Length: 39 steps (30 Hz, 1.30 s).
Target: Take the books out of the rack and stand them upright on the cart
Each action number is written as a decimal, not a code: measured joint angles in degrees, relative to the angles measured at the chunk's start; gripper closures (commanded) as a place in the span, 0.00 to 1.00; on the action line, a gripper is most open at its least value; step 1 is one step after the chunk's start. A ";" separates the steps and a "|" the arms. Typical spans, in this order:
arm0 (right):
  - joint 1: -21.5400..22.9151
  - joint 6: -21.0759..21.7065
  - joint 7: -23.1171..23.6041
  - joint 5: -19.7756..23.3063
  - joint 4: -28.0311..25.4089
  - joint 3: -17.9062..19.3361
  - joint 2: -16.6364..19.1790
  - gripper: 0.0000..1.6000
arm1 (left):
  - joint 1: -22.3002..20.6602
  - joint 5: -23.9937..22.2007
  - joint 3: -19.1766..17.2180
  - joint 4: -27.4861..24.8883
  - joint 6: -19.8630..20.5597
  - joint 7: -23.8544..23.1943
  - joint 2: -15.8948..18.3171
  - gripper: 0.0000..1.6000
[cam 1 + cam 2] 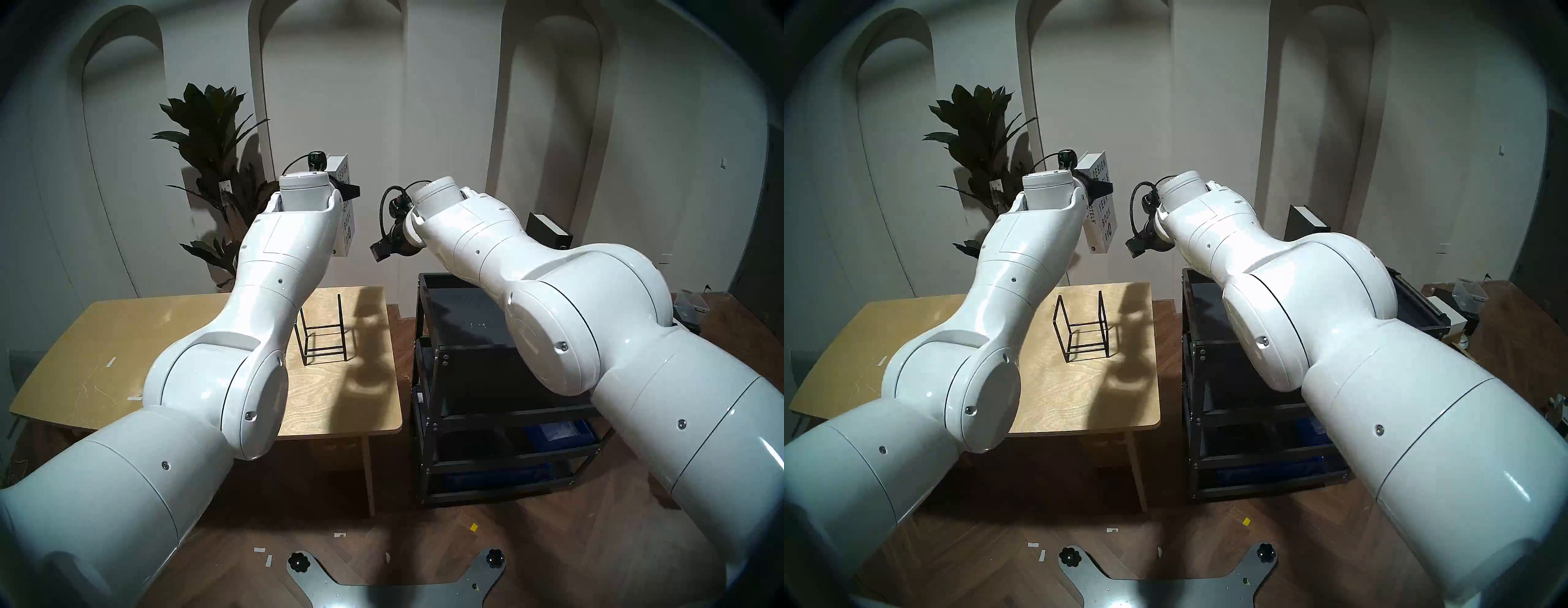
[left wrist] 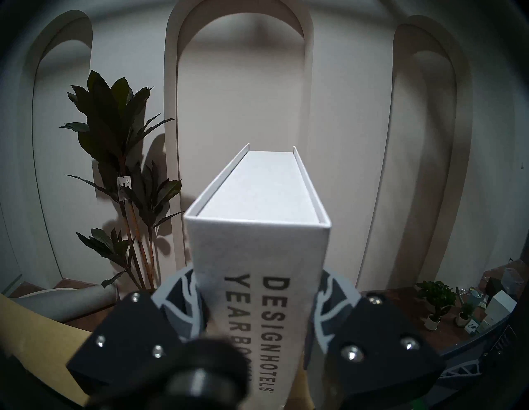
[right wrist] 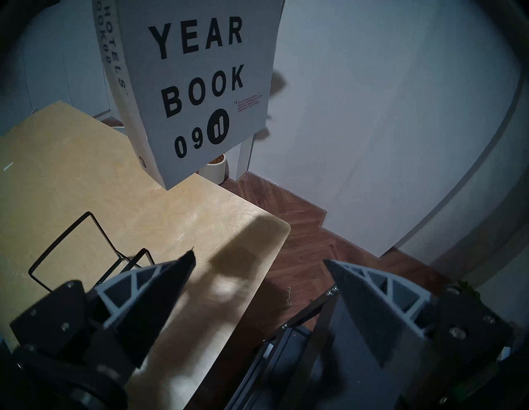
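a: books first, where are they?
b: white book (image 2: 259,249) hangs in the air, pinched at its spine by the left gripper (image 2: 257,309), above the table's (image 1: 106,339) 12 o'clock edge. dark book (image 1: 547,227) stands on the cart (image 1: 462,305), at its 1 o'clock corner.
a: the rack?
b: wire rack (image 1: 1083,329) sits bare on the table, at 6 o'clock below the held book.
a: other arm?
b: right gripper (image 3: 259,257) has its fingers spread wide, gripping nothing, at 3 o'clock of the white book, over the gap between table and cart.

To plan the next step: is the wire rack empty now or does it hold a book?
Empty: the rack shows only bare wires, nothing between its ends.
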 measured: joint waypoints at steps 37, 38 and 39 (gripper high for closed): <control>-2.94 -24.99 10.31 -12.24 -3.53 -14.84 1.73 0.00 | -5.94 -3.40 -5.13 6.21 0.76 5.17 -2.02 1.00; -2.95 -25.37 10.43 -12.51 -3.61 -15.14 1.70 0.00 | -6.03 -3.51 -5.30 6.32 0.76 5.30 -2.05 1.00; -2.95 -26.39 10.72 -13.21 -3.85 -15.95 1.63 0.00 | -6.28 -3.82 -5.73 6.63 0.76 5.68 -2.11 1.00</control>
